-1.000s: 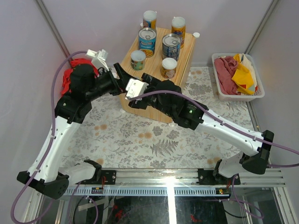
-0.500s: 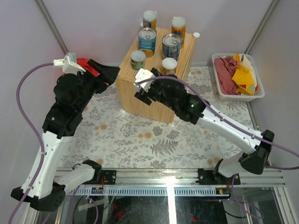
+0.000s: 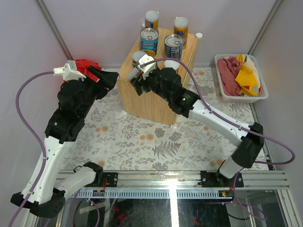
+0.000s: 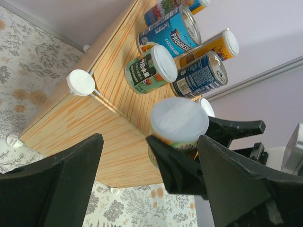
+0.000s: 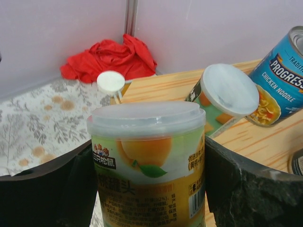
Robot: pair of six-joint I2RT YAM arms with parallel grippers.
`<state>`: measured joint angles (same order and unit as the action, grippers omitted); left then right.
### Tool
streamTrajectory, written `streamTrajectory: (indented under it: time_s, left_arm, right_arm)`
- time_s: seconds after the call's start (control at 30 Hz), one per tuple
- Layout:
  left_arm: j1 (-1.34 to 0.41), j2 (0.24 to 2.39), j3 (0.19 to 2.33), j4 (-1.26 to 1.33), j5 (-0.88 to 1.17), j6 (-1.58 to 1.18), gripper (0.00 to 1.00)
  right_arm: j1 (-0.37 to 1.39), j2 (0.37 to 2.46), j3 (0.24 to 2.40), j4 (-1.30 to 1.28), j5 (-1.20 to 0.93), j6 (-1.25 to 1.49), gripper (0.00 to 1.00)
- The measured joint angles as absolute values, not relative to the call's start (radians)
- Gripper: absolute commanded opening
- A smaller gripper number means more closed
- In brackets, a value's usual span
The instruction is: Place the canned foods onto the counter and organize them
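Right claw (image 5: 147, 151): recorded as pinched on the peach can (image 5: 144, 184), one finger pressed to each side of the label. The can is held tilted, clear plastic lid leaning to the left. In the left wrist view it is seen over the near-left corner of the counter (image 3: 136, 101). Whether its base touches the wood cannot be told, the base being hidden. Right arm: stretched from its base at the near right, elbow bent close to the right side of the floral mat (image 3: 142, 137). The forearm is run diagonally left and away to that corner, with the wrist laid over the front part of the top. Left claw (image 3: 107, 77): spread wide, nothing between the fingers. It is pointed right toward the counter's left side, apart from it and just beside the right claw. Left arm: raised steeply from the near-left base and bent at the elbow toward the counter. Noted on the top: the green can (image 4: 151, 70) just behind the peach can, two blue cans (image 3: 149, 40) (image 3: 173, 45) side by side behind that, and two orange cans (image 3: 152, 20) (image 3: 181, 24) at the far edge. One more short can (image 3: 171, 63) is partly hidden behind the right arm. A red cloth (image 3: 83, 64) is seen behind the left arm. A basket (image 3: 219, 58) of cloths is seen well to the right.
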<state>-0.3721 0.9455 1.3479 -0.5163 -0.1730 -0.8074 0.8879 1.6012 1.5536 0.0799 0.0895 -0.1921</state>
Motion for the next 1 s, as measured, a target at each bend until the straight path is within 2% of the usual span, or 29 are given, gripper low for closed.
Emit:
streamTrajectory:
  time_s: [0.37,1.0]
  left_arm:
    - [-0.372,0.916,1.287,-0.515,-0.184,-0.812,0.80]
    - [-0.372,0.899,1.213,-0.499,-0.201,-0.842,0.79]
  right_arm:
    - [0.805,1.700,1.568,0.248,0.078,-0.023,0.00]
    - [0.801,1.757,1.511,0.503,0.042,0.136,0.00]
